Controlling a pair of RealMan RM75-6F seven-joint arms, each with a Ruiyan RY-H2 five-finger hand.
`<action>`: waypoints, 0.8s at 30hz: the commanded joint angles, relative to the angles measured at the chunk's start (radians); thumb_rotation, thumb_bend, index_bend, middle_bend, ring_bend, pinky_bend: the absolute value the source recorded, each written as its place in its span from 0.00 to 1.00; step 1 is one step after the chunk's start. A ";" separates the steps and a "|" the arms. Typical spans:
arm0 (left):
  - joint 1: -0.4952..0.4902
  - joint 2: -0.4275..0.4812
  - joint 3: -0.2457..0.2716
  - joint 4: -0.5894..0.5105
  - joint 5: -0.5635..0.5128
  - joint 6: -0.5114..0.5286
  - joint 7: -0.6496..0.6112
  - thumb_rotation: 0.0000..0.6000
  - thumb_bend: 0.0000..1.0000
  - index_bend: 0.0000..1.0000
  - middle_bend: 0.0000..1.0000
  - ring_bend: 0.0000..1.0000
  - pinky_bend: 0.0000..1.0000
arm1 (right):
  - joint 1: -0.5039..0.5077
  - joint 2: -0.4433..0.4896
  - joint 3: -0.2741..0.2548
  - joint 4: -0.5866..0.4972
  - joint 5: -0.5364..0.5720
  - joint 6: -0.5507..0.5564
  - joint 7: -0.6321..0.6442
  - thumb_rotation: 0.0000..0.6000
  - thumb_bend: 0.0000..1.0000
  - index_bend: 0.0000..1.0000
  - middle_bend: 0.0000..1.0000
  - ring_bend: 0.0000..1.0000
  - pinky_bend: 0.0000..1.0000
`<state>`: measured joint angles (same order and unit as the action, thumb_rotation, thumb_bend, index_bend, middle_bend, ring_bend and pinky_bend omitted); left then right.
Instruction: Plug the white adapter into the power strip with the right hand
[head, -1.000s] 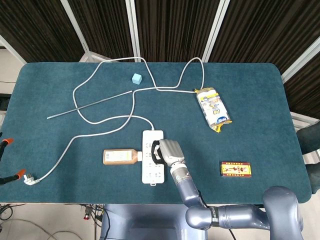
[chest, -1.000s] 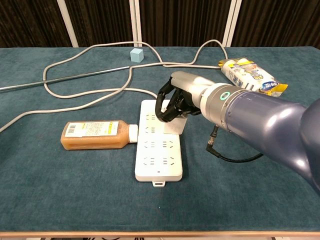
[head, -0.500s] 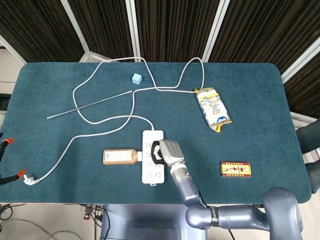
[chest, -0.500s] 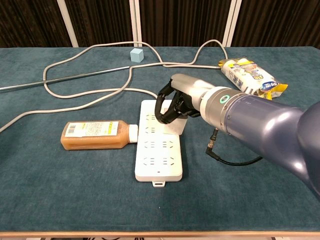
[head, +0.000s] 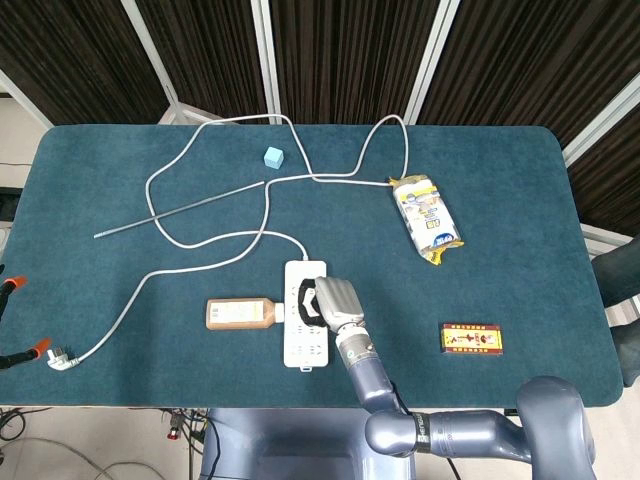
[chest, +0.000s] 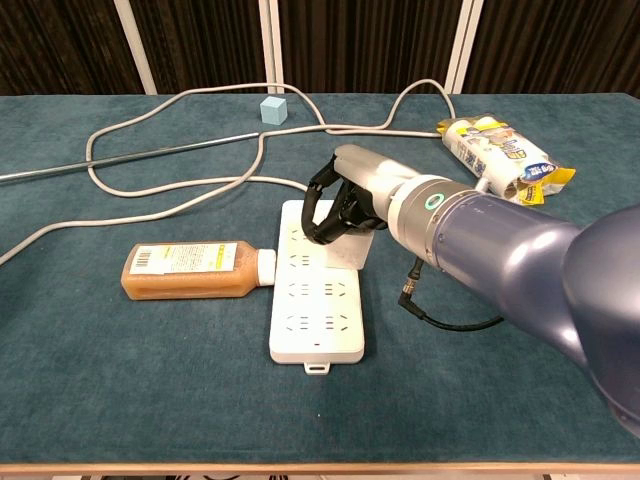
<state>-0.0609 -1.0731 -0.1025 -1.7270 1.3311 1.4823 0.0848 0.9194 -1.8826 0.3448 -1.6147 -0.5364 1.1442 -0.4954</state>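
Note:
The white power strip (head: 303, 340) (chest: 318, 300) lies flat near the table's front edge, and its grey cable (head: 200, 245) (chest: 170, 185) loops toward the back. My right hand (head: 335, 301) (chest: 348, 196) hovers over the strip's far half with its dark fingers curled down. It grips the white adapter (chest: 349, 247), which pokes out below the fingers at the strip's right edge and rests on or just above the sockets. In the head view the hand hides the adapter. The left hand shows only at the left edge of the head view.
An orange-brown bottle (head: 238, 314) (chest: 195, 270) lies touching the strip's left side. A snack bag (head: 427, 218) (chest: 497, 150) is at the back right, a red box (head: 473, 338) to the right. A blue cube (head: 273, 157) (chest: 271, 108) and a thin metal rod (head: 180, 209) sit at the back left.
My right hand has shifted slightly left over the strip, carrying the adapter with it. Nothing else has moved.

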 joint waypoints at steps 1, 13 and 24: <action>0.000 0.001 -0.001 0.000 -0.002 -0.002 -0.002 1.00 0.09 0.20 0.00 0.00 0.00 | 0.000 -0.004 -0.004 0.002 -0.004 0.003 -0.007 1.00 0.79 1.00 0.89 0.95 1.00; 0.001 0.005 -0.002 0.000 -0.004 -0.002 -0.010 1.00 0.09 0.20 0.00 0.00 0.00 | -0.003 -0.032 -0.019 0.024 -0.011 0.007 -0.035 1.00 0.79 1.00 0.89 0.95 1.00; -0.001 0.005 -0.001 0.000 -0.005 -0.006 -0.009 1.00 0.09 0.20 0.00 0.00 0.00 | -0.003 -0.054 -0.028 0.045 -0.015 0.005 -0.063 1.00 0.79 1.00 0.89 0.95 1.00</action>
<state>-0.0620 -1.0684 -0.1035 -1.7274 1.3266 1.4769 0.0763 0.9169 -1.9356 0.3175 -1.5696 -0.5519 1.1493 -0.5580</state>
